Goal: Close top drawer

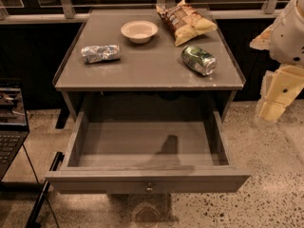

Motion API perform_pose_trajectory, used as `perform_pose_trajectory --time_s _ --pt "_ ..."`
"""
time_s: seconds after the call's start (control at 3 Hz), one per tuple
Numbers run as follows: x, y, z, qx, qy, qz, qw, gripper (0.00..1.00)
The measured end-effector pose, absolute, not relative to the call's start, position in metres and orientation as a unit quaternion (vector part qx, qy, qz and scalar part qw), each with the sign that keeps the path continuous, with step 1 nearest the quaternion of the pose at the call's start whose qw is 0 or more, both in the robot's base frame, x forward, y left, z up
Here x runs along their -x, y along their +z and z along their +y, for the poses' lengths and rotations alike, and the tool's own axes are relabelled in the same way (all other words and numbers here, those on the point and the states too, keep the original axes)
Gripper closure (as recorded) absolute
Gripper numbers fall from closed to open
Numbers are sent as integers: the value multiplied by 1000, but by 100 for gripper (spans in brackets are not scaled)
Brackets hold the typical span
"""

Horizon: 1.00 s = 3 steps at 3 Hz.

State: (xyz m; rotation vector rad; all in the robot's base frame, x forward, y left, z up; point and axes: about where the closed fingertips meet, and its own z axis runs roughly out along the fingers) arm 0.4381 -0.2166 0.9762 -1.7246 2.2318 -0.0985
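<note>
The top drawer [147, 179] is pulled far out of the grey-brown cabinet toward me. Its wide front panel faces down-front with a small round metal knob [149, 187] at its centre. The drawer's inside [142, 144] is bare, with only a shadow on its floor. My gripper [276, 99], cream-coloured on a white arm, hangs in the air at the right edge of the view. It is to the right of the cabinet's right side, above the floor, and apart from the drawer.
On the cabinet top [147, 72] lie a white bowl [139, 31], a chip bag [186, 21], a green can [198, 59] on its side and a crumpled silver wrapper [100, 53]. A laptop [9, 122] stands at the left. Speckled floor [266, 175] surrounds the drawer.
</note>
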Motion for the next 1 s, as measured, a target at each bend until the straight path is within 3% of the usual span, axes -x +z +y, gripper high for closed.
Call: perform_pose_trajectory --time_s 0.33,1.0 --pt "-438 976 -217 603 -34 781 159 0" --pt "-428 959 -210 558 -2 796 233 0"
